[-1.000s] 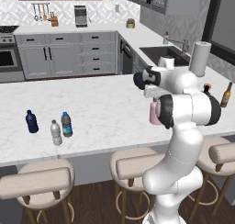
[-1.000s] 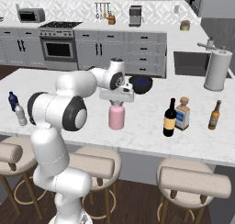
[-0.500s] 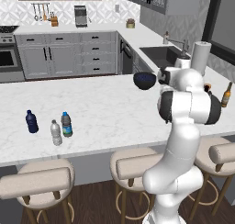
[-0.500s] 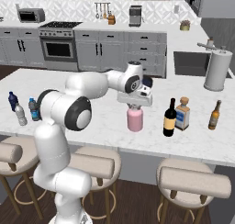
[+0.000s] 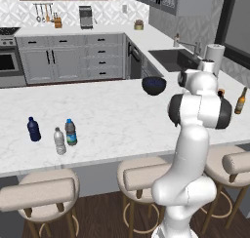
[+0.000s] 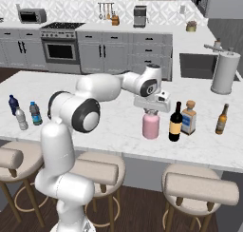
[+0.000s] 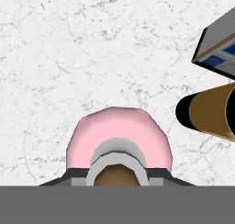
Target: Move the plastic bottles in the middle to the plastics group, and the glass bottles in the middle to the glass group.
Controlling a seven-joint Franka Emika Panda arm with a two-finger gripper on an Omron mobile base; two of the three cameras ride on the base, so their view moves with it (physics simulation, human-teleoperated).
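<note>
The claw [image 6: 152,109] grips the pink bottle [image 6: 151,125] by its neck from above.

The white arm rises from its base, bends at the elbow and reaches forward and to the right over the worktop. Its wrist points straight down. The gripper [image 6: 151,111] hangs vertical, its jaws closed around the neck of the pink bottle [image 6: 151,125].
</note>
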